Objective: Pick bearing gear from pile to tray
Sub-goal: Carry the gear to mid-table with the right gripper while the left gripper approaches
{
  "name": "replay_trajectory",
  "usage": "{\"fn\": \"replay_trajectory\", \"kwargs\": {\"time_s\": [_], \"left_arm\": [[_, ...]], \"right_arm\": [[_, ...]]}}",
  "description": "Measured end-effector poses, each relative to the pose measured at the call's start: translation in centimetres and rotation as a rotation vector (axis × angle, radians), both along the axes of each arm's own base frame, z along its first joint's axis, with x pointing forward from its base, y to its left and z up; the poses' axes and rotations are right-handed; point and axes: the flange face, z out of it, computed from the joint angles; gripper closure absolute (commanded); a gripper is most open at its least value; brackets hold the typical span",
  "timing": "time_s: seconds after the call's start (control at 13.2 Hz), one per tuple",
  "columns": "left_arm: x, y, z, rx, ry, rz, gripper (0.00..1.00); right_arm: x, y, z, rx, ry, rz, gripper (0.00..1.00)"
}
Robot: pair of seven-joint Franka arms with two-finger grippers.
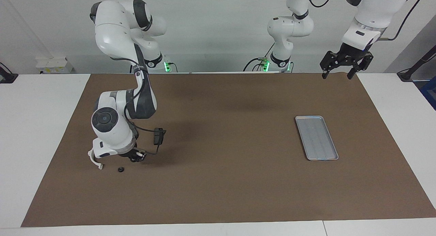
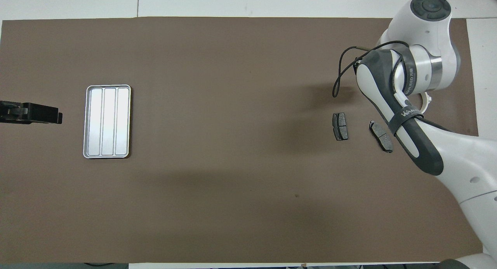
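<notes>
The left gripper (image 1: 335,74) waits with fingers spread high over the mat's left side. On the mat lie the flat silver-grey metal tray (image 1: 316,138) and two dark grey brake pads (image 2: 340,126). At the right arm's end, the right gripper (image 1: 136,157) sits low, its grip unreadable, near a small black round piece (image 1: 120,169), possibly the bearing gear.

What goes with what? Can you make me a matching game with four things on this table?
Things:
1. tray
2. left gripper
3. right gripper
4. white curved bracket

Descriptions:
A. down low over the pile of small parts
B. lying on the brown mat, partly hidden under the right arm
C. flat, silver, with nothing in it
D. up in the air, fingers open, waiting at the left arm's end of the table

Pairs: 1-C, 2-D, 3-A, 4-B
</notes>
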Motion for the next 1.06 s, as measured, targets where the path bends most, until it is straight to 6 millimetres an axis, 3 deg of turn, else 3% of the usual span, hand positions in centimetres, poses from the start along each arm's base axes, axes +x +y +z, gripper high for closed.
{"fn": "replay_trajectory", "kwargs": {"time_s": [0.08, 0.23, 0.46, 0.61, 0.76, 0.91, 1.06], "left_arm": [[0.0, 0.0, -0.1, 0.0, 0.0, 0.0, 0.0], [-0.2, 0.0, -0.4, 0.0, 0.006, 0.001, 0.0], [-0.7, 0.2, -0.8, 0.001, 0.016, 0.004, 0.0], [-1.0, 0.3, -0.8, 0.001, 0.017, 0.006, 0.0], [-1.0, 0.9, -1.0, 0.0, 0.018, 0.018, 0.0], [-0.7, 3.5, -1.0, -0.002, 0.001, 0.066, 0.0], [-0.8, 5.3, -1.3, -0.002, 0.005, 0.093, 0.0]], "right_arm": [[-0.6, 1.4, 2.6, 0.008, 0.007, 0.018, 1.0], [-2.5, 6.1, 6.5, 0.021, 0.014, 0.058, 1.0], [-5.9, 16.3, 9.0, 0.031, -0.01, -0.037, 1.0], [-8.4, 23.1, 9.1, 0.034, -0.03, -0.141, 1.0], [-10.3, 28.2, 9.2, 0.074, -0.067, -0.216, 1.0], [-11.4, 31.5, 7.9, 0.107, -0.107, -0.259, 1.0], [-12.0, 33.5, 5.4, 0.12, -0.118, -0.281, 1.0]]}}
